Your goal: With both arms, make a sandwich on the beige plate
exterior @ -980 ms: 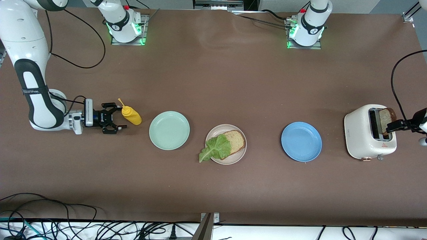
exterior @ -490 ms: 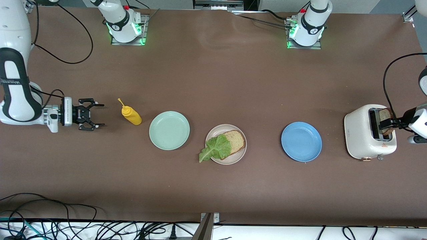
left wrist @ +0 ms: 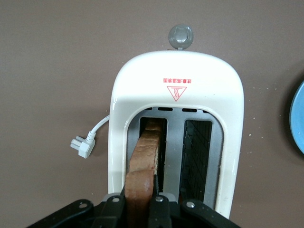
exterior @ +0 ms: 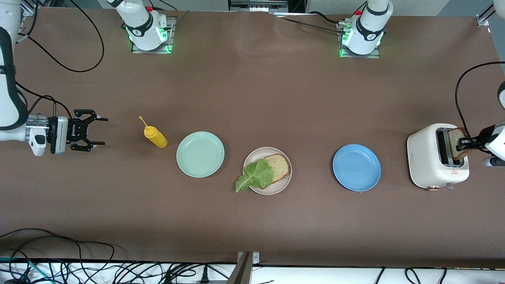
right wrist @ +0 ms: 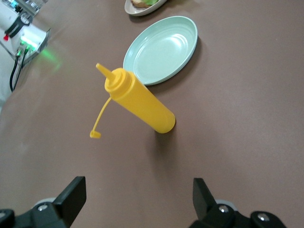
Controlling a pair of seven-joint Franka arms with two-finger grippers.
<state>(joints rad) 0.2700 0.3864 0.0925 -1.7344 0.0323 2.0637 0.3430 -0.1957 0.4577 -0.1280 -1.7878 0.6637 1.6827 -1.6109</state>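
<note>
Gripping the toaster's (exterior: 428,163) bread slice (exterior: 457,142), your left gripper (exterior: 467,144) is clamped; your right gripper (exterior: 96,131) waits wide, mustard bottle (exterior: 154,136) at its 3 o'clock.

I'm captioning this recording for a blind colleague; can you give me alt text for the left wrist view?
The left gripper is shut on a slice of brown bread standing in one slot of a white toaster; the second slot is empty. The toaster's unplugged cord end lies on the brown table.
</note>
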